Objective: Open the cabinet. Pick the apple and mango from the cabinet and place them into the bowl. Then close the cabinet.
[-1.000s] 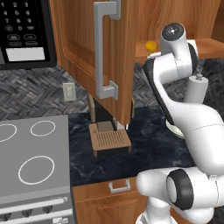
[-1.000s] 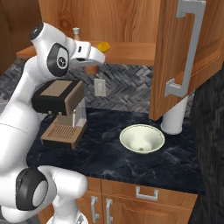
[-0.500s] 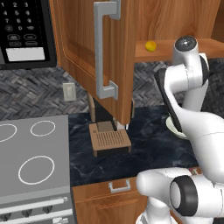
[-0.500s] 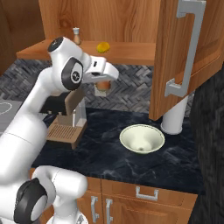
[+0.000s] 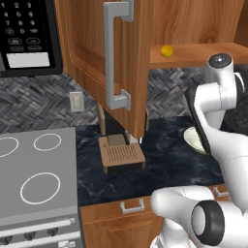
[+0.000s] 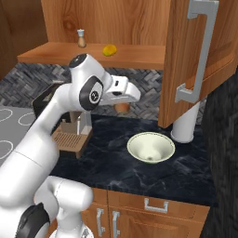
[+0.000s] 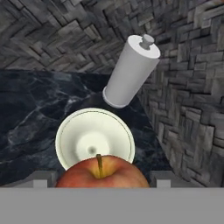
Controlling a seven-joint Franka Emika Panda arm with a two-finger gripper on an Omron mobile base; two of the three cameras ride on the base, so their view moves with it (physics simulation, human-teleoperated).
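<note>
Jaws of the gripper [image 7: 100, 183] stand wide around the apple [image 7: 103, 172], above the bowl [image 7: 94, 139] near the counter's back edge; microwave keypad digits are readable.

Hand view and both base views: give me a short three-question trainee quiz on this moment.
1. True or false: the mango lies in the bowl.
2. What do the jaws of the gripper hold? A) the apple B) the mango C) the white cylinder
3. In the hand view, what stands on the counter beside the bowl?

Key:
1. False; it sits on the shelf of the open cabinet.
2. A.
3. The white cylinder.
</note>
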